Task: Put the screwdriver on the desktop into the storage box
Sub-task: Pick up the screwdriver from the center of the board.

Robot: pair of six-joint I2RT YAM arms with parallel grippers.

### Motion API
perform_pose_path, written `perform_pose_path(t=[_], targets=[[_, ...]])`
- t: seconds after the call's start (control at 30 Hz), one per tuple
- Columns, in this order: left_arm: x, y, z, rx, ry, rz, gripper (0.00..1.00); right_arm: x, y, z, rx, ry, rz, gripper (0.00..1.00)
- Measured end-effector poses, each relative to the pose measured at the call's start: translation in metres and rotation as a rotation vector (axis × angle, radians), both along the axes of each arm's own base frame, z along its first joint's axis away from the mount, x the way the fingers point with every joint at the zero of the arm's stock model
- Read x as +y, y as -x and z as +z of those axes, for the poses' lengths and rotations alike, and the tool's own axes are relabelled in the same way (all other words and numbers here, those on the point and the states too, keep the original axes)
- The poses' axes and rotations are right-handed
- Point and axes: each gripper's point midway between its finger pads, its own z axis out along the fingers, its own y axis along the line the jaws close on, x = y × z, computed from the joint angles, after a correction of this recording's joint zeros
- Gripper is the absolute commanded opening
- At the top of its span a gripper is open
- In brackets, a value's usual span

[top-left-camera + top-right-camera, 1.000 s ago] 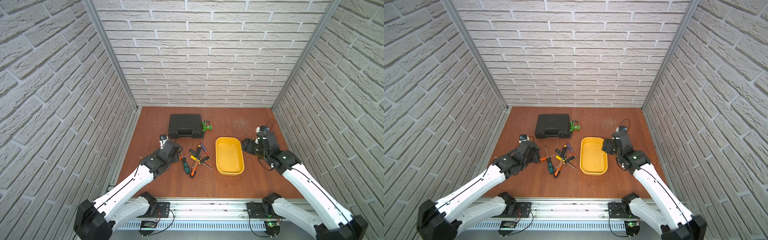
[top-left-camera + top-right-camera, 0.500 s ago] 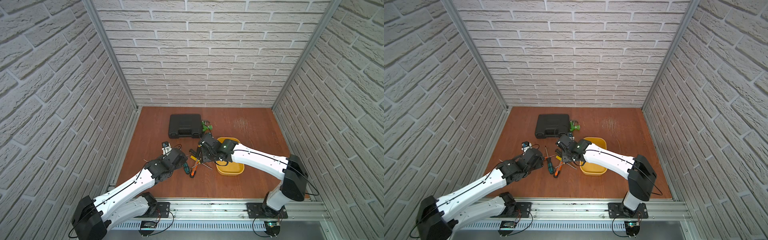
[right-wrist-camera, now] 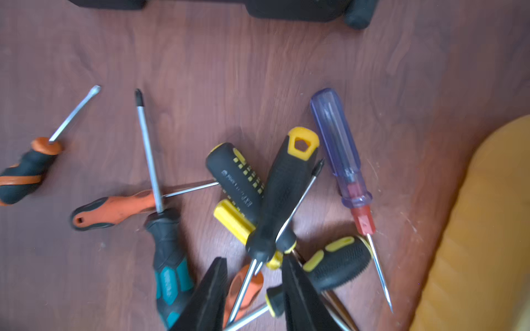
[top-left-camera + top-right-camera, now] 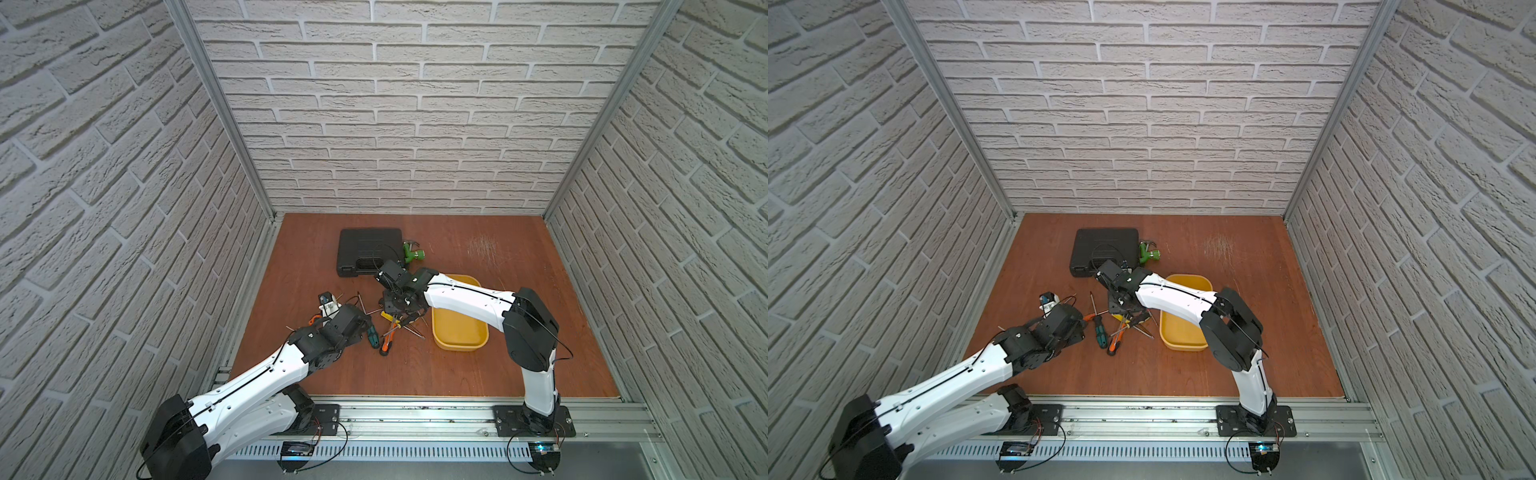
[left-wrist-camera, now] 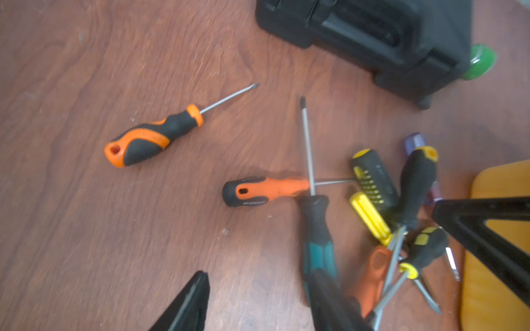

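Near the middle of the desktop (image 4: 415,374), before a black case (image 4: 368,251) and beside the yellow storage box (image 4: 459,332), screwdrivers (image 4: 388,338) lay heaped, a black-and-yellow screwdriver (image 3: 284,189) topmost. The left gripper (image 5: 258,276) gaped; the right gripper (image 3: 253,259), jaws apart, straddled its shaft.

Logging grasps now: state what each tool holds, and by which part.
Nothing is gripped yet. The right tool straddles the shaft of the yellow-capped black screwdriver, with gaps showing. The left tool is open and empty beside the teal-handled screwdriver.
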Motion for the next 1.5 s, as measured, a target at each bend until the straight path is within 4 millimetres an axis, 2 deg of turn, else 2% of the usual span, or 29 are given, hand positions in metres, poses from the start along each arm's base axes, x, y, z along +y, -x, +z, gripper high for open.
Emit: perform_pose_path(t=[0.2,0.63,0.8,0.97,1.27,1.4,1.5], targets=[[-0.003,-0.003,0.000,-0.010,0.028,0.022,0.58,-0.004,-0.003,-0.020,0.036,0.023,-0.003,0.36],[-0.001,-0.002,-0.008,0.010,0.009,0.030,0.59,0.005,-0.009,-0.022,0.037,0.007,0.038,0.32],[-0.001,-0.002,-0.008,0.008,0.004,0.030,0.59,0.014,-0.017,-0.027,0.034,0.014,0.060,0.33],[-0.001,-0.002,-0.008,0.008,0.003,0.029,0.59,0.015,-0.017,-0.028,0.042,0.023,0.063,0.33],[0.000,-0.002,-0.007,0.007,-0.001,0.025,0.59,0.014,-0.018,-0.029,0.042,0.041,0.079,0.03],[-0.001,-0.003,-0.006,0.002,-0.001,0.026,0.59,0.016,-0.019,-0.024,0.029,0.035,0.100,0.02],[0.000,-0.003,-0.006,0.002,-0.008,0.020,0.59,0.016,-0.019,-0.006,-0.008,0.006,0.116,0.02]])
